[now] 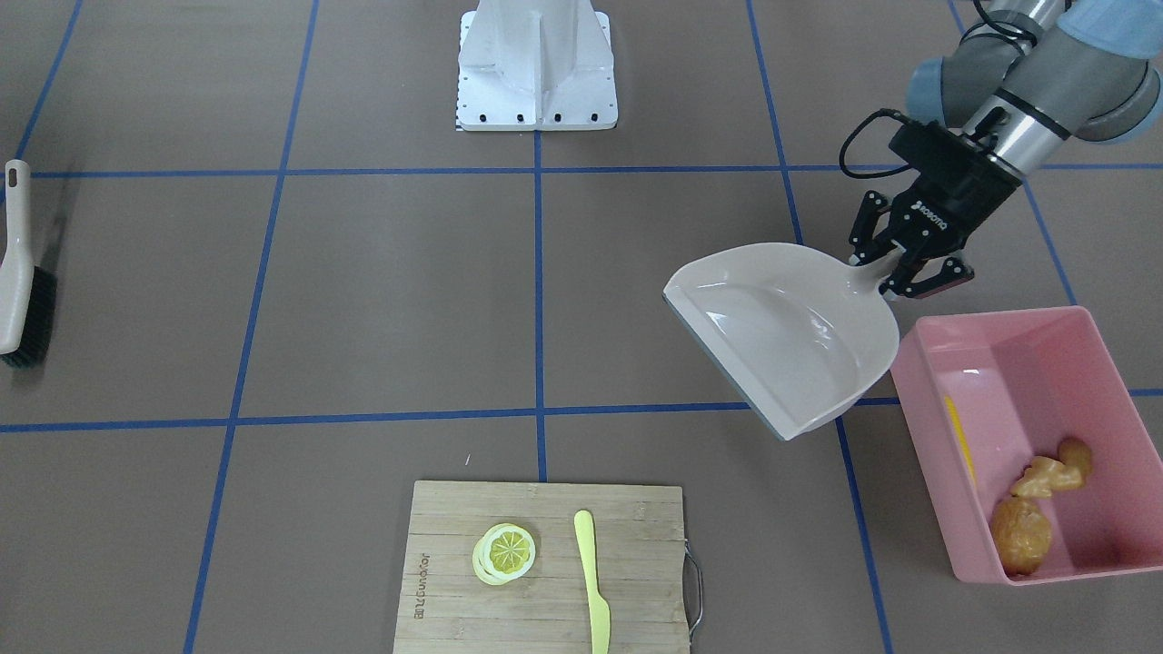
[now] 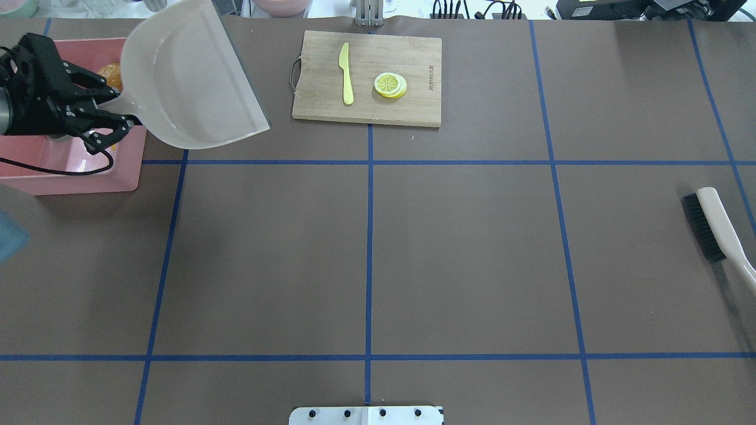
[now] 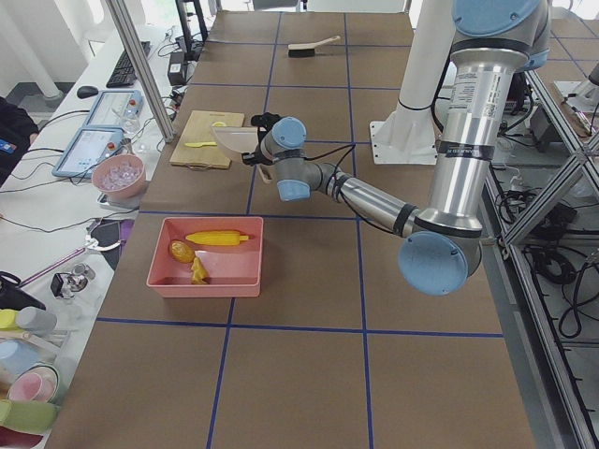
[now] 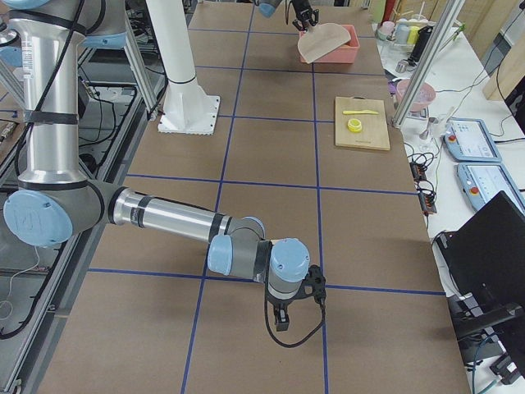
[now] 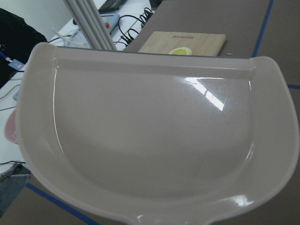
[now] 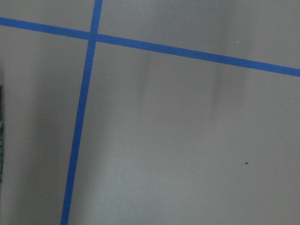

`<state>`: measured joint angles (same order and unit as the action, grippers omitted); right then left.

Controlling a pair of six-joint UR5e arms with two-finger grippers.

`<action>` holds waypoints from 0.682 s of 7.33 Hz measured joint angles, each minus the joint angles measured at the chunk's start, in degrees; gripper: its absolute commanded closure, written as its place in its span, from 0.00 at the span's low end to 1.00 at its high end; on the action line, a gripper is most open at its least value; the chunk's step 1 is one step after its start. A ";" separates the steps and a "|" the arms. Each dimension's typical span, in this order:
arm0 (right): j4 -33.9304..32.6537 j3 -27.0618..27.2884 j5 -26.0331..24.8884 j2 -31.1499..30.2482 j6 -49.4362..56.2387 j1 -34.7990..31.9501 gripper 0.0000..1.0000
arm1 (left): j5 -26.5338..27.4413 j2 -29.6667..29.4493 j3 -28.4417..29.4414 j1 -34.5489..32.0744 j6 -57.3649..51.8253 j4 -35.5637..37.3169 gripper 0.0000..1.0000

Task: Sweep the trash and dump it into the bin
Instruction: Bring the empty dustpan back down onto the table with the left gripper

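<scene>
Clamping my left pincer (image 1: 909, 263) on the handle of the smooth, empty beige dustpan (image 1: 781, 336), I am holding its mouth pointed away from the tall pink bin (image 1: 999, 316) just beside me. Ridged corn (image 3: 217, 238), knobbly ginger (image 1: 1047, 474) and round potato (image 1: 1019, 538) are lying inside it. My right pincer (image 4: 283, 316), well apart, is open and empty.

Brown table (image 1: 382, 300) gridded with blue tape, large pink rectangular plastic tub (image 1: 999, 316) toward one end, handled bamboo cutting board (image 1: 445, 545) at the operators' edge, beige black-bristled brush (image 1: 18, 272) at the other end, white robot base plate (image 1: 536, 100).
</scene>
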<state>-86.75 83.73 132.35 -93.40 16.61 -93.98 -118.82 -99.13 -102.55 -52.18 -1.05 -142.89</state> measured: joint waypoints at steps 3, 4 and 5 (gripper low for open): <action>0.00 -0.29 0.27 -0.14 0.00 0.02 0.00 | -0.62 -1.89 -0.87 7.99 -11.55 6.49 1.00; -0.02 -0.41 0.33 -0.25 0.00 0.02 0.00 | -0.67 -2.08 -1.19 9.85 -13.73 10.63 1.00; -0.04 -0.51 0.37 -0.42 0.00 0.02 0.00 | -0.69 -2.16 -1.56 11.43 -14.70 14.31 1.00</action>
<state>-86.78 83.22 132.72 -93.82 16.61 -93.96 -119.52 -101.29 -104.12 -40.75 -15.75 -128.58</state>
